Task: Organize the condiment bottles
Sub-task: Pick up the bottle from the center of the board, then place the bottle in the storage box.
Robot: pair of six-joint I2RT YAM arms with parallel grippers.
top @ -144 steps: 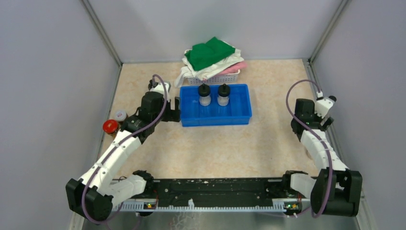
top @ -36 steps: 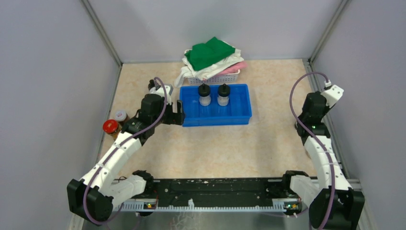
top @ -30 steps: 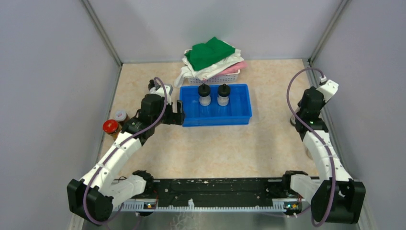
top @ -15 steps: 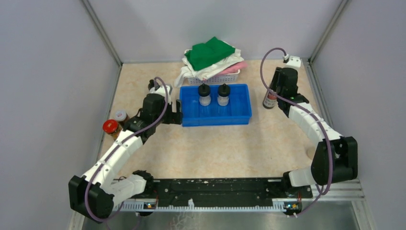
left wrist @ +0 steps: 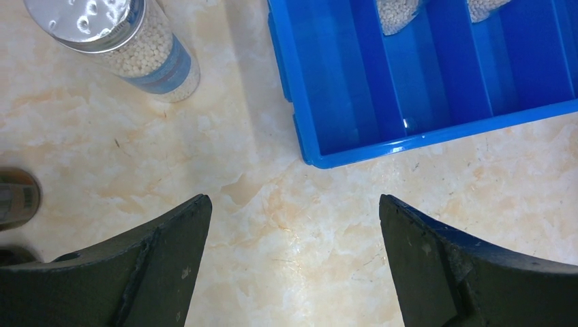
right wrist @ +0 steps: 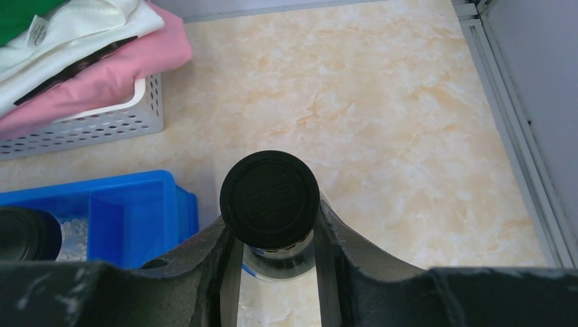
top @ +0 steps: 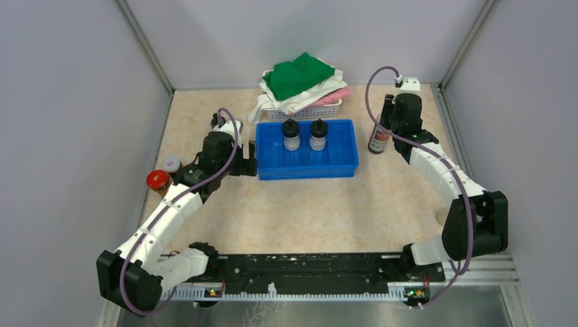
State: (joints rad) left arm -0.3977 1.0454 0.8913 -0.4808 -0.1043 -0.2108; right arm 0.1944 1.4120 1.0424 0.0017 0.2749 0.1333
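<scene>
- Beige marbled table (top: pixel 307 204) lies between grey walls (top: pixel 75 102), and both of my arms reach out over it.
- My right gripper (right wrist: pixel 272 235) is clamped on a dark bottle (right wrist: pixel 270 194), one finger pressed to each side just under its round black cap.
- That bottle is upright, with a red label low on its body, just off the right end of the blue tray (right wrist: pixel 112 218). I cannot tell whether its base touches the table.
- My left gripper (left wrist: pixel 293 272) is spread wide with nothing between its fingers. It hangs over bare table just off the tray's near left corner.
- Ahead of that gripper, a silver-lidded jar (left wrist: pixel 123 41) of white beads with a blue label band stands on the table, left of the tray and apart from it.
- Inside the tray, two black-capped bottles (top: pixel 291 133) stand side by side in neighbouring compartments toward the far wall, with white grains in them.
- Further left, near the wall, a red-capped jar (top: pixel 157 180) and a pale-capped jar (top: pixel 172 163) stand close together on the table.
- Behind the tray, a white basket (top: pixel 303 113) holds folded cloths (top: pixel 300 75) in green, white and pink.
</scene>
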